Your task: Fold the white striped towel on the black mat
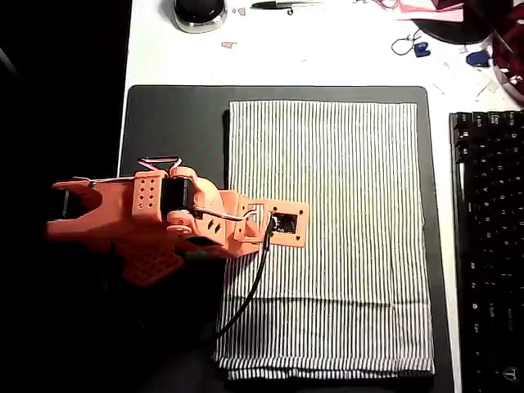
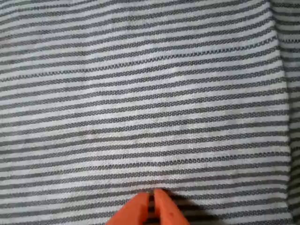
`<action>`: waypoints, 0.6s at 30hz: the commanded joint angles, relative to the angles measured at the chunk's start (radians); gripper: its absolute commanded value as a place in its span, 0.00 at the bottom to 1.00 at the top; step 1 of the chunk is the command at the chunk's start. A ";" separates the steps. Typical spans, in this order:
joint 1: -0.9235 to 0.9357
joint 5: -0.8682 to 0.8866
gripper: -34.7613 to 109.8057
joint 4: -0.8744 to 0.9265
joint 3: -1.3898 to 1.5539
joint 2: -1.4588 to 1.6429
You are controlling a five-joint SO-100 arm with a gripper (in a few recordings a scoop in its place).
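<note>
The white striped towel (image 1: 344, 213) lies spread flat on the black mat (image 1: 172, 123), covering the mat's middle and right, with a crease line across its lower part. My orange arm (image 1: 164, 213) reaches in from the left, and its wrist camera plate (image 1: 286, 223) sits over the towel's left edge. In the wrist view the towel (image 2: 150, 93) is seen from very close. My gripper (image 2: 153, 202) is at the bottom of that view. Its two orange fingertips (image 2: 165, 208) are pressed nearly together, right at the cloth. No fold of cloth shows between them.
A black keyboard (image 1: 491, 246) lies right of the mat. On the white desk behind it are a round dark object (image 1: 199, 12), a pen (image 1: 282, 6) and small clutter (image 1: 458, 33) at the top right. A bare strip of mat lies left of the towel.
</note>
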 commanded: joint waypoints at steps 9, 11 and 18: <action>-0.006 0.008 0.24 0.000 0.017 0.008; -0.008 0.008 0.24 0.000 0.017 0.008; -0.018 -0.008 0.24 0.000 0.017 0.008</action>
